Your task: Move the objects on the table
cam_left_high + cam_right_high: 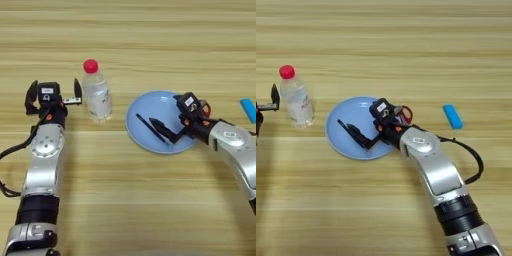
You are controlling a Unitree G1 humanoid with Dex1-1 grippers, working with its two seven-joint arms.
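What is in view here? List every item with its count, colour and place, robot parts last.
table: one, light-brown wood, under everything.
bottle: one, clear with a red cap, upright, left of the plate.
plate: one, light blue, round, mid table.
pen: one, black, thin, lying on the plate.
scissors: one, red handles, at the plate's right edge, mostly hidden behind the right gripper.
block: one, bright blue, on the table right of the plate.
left gripper: one, black fingers open, just left of the bottle, holding nothing.
right gripper: one, black fingers low over the plate beside the pen; grip not clear.
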